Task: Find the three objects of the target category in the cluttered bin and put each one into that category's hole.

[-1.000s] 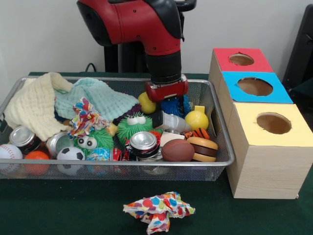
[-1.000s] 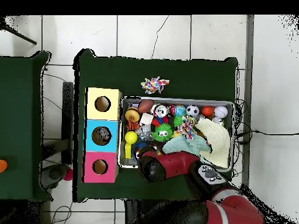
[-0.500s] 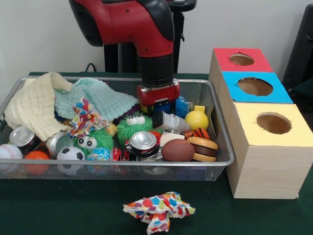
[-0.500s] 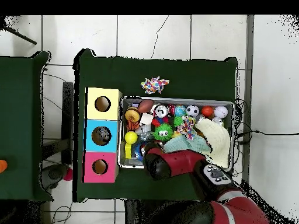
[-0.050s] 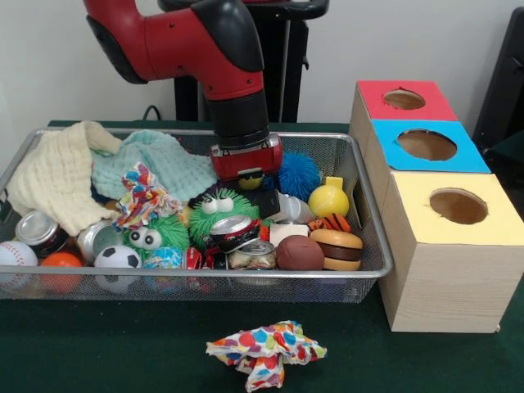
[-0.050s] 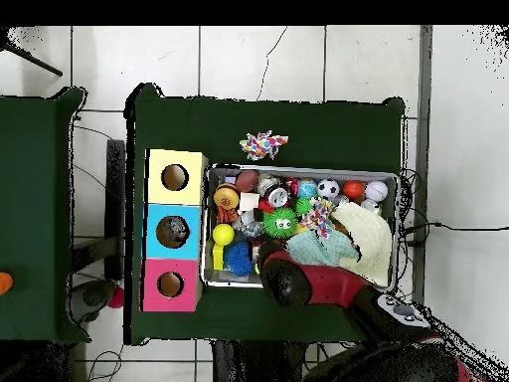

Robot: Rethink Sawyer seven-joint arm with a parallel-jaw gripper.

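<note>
Currently the jaw state cannot be told: the gripper [image 5: 246,168] is sunk into the clutter of the wire bin [image 5: 372,246] and its tips are hidden behind the toys. It is seen just above a green fuzzy toy with eyes [image 5: 214,214], with a yellow ball [image 5: 250,181] tucked right under the red wrist block and a blue spiky ball [image 5: 296,173] just beside it. A crushed can [image 5: 235,232] and a second can [image 5: 254,255] are piled in front of the green toy, next to a brown football [image 5: 298,252] and a toy burger [image 5: 339,249]. A yellow squeeze toy [image 5: 328,198] lies near the bin's box-side wall. Pale yellow cloth [image 5: 53,176] and teal cloth [image 5: 160,164] cover the other end, with a soccer ball [image 5: 119,258] and baseball [image 5: 15,255] at the front wall. Three holed boxes, red [image 5: 404,100], blue [image 5: 426,146] and yellow [image 5: 458,207], stand beside the bin. A polka-dot cloth [image 5: 266,350] lies on the table [image 5: 98,352], outside the bin.
</note>
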